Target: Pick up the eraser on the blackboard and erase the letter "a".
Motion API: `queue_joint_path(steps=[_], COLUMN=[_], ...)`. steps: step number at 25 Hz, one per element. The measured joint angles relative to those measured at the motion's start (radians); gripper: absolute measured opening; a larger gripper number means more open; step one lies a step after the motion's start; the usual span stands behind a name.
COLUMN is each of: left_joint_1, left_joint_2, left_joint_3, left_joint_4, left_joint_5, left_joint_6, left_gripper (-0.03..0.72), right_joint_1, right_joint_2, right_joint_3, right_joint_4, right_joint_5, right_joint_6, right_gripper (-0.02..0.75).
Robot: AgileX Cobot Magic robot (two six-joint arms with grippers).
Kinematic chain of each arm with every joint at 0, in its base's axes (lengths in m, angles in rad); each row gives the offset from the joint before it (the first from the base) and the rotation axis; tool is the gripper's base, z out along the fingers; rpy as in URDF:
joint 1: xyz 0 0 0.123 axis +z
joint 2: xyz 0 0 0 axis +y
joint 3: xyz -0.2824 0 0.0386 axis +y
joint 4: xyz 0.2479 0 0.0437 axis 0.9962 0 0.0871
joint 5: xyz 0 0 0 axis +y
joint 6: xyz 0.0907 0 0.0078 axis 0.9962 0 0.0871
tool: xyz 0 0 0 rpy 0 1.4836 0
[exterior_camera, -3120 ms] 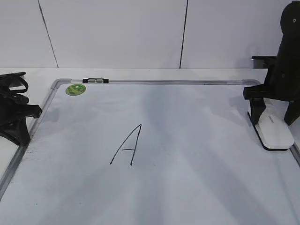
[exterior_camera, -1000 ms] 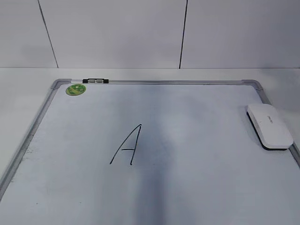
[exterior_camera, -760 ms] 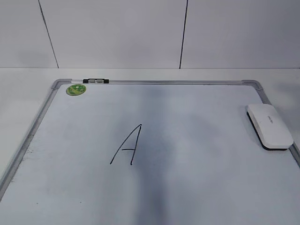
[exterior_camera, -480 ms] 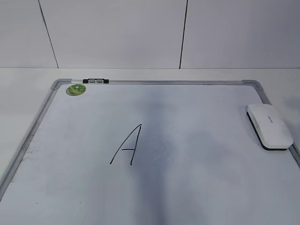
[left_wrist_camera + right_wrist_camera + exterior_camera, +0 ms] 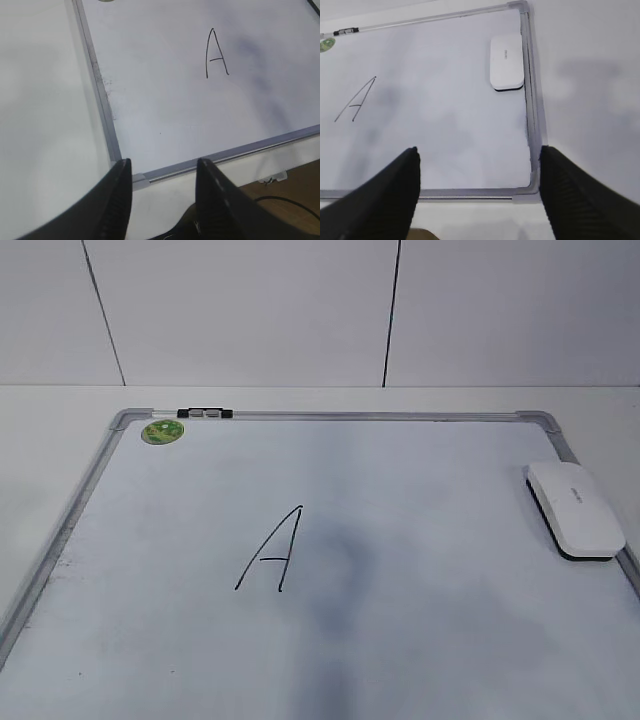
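Right wrist view: the right tool hangs above the near right corner of the blackboard, its two dark fingers spread wide and released, with nothing between them. Beyond it, the eraser lies flat on the board, just beside the right frame rail: a white rounded-rectangular block with small grey lettering on top and a thin black base showing along its near edge. The capital "A", drawn in thin black marker, stands well apart from the eraser, toward the board's left side. No lowercase "a" shows on the board in any view.

Left wrist view: the left tool is also released, fingers apart and empty, above the board's near left corner, where the silver frame meets the pale surface.

Exterior view: neither tool appears. The eraser rests at the board's right edge, its long side running along the frame. A round green magnet sits at the far left corner, near a small black and silver clip on the top rail.
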State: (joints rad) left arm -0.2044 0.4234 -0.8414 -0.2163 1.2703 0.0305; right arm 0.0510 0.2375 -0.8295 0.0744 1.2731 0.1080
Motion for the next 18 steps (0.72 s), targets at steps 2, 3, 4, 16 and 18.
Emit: queue_joint_path(steps=[2,3,4,16,18], left_joint_1=[0.000,0.000,0.000,0.000,0.000], left_joint_2=[-0.062,-0.092,-0.117,-0.275,-0.277], left_joint_3=[0.055,0.080,0.100,0.315,0.322], left_joint_4=[0.000,0.000,0.000,0.008,0.013], left_joint_5=[0.002,0.002,0.002,-0.121,-0.152], left_joint_6=[0.000,0.000,0.000,0.037,0.045], left_gripper=[0.321,0.320,0.320,0.320,0.320], right_joint_1=[0.000,0.000,0.000,0.000,0.000], right_joint_2=[-0.037,-0.056,-0.071,-0.213,-0.220], right_joint_3=[0.047,0.074,0.100,0.283,0.283], right_joint_4=[-0.002,-0.003,-0.003,-0.008,-0.014], right_joint_5=[0.002,0.002,0.002,0.004,0.004], right_joint_6=[-0.020,-0.027,-0.030,-0.091,-0.108], right_gripper=[0.594,0.593,0.593,0.593,0.593])
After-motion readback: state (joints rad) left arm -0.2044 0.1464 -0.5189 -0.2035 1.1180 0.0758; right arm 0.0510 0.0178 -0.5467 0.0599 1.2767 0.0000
